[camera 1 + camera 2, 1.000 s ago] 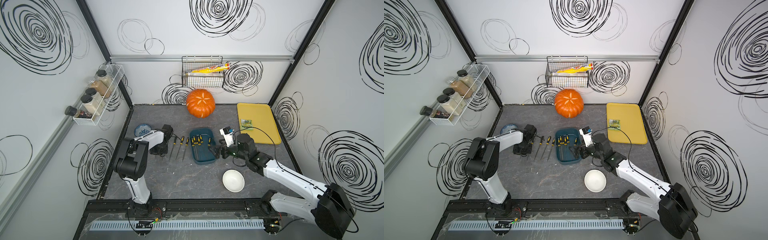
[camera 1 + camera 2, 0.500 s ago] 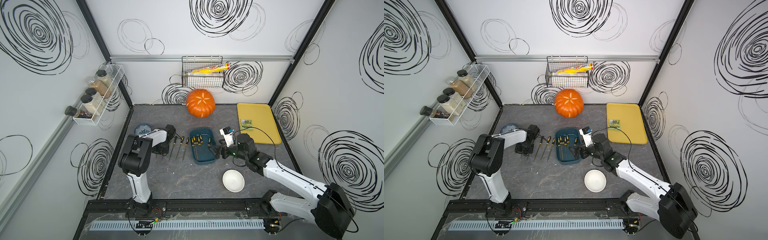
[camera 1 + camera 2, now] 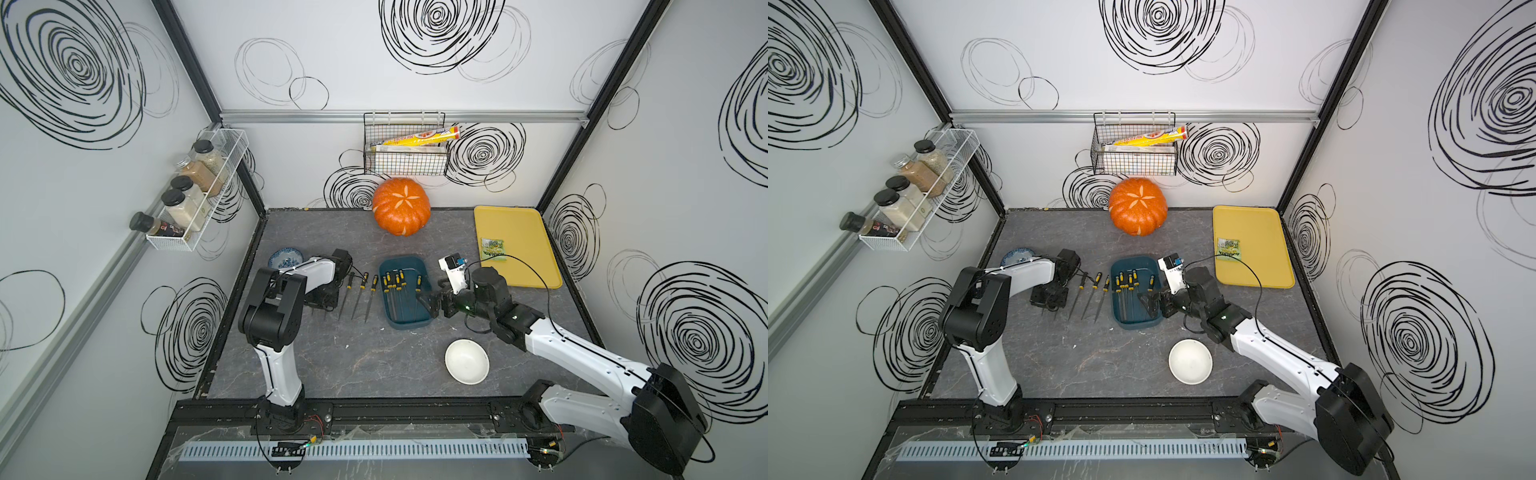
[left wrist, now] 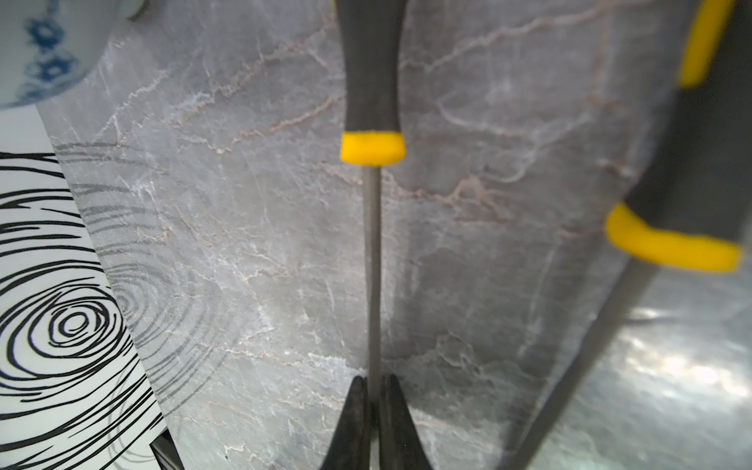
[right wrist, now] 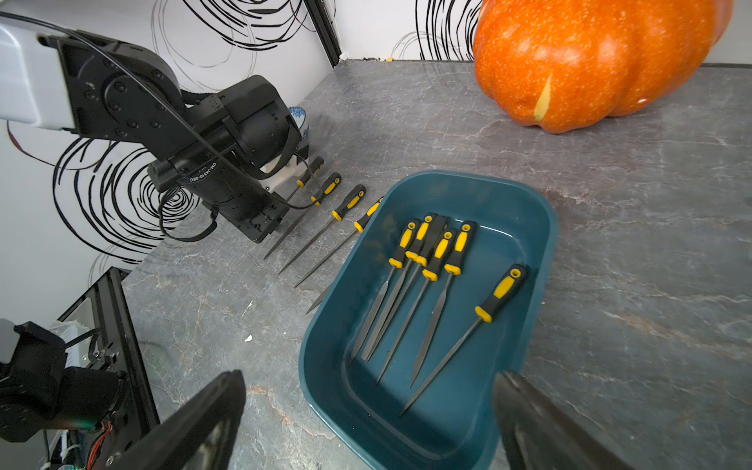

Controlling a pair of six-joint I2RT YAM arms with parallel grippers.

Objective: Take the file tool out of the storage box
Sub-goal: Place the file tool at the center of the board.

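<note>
Black-and-yellow file (image 4: 372, 101), over the tabletop (image 3: 353, 365) near its left edge, is clenched at the shank by the left gripper (image 4: 373, 401). Its handle end is cut off in the wrist view, and the arm (image 3: 316, 270) largely hides it in both top views. The arm's motor label (image 5: 201, 173) reads DM-J4310-2EC. Mid-tabletop, the teal storage box (image 3: 405, 322) holds six more files (image 5: 431, 260). The right gripper (image 5: 368, 390) gapes at its right rim, grasping nothing.

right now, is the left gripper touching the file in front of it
Touching. The left wrist view shows the left gripper closed on the shaft of the file.
</note>
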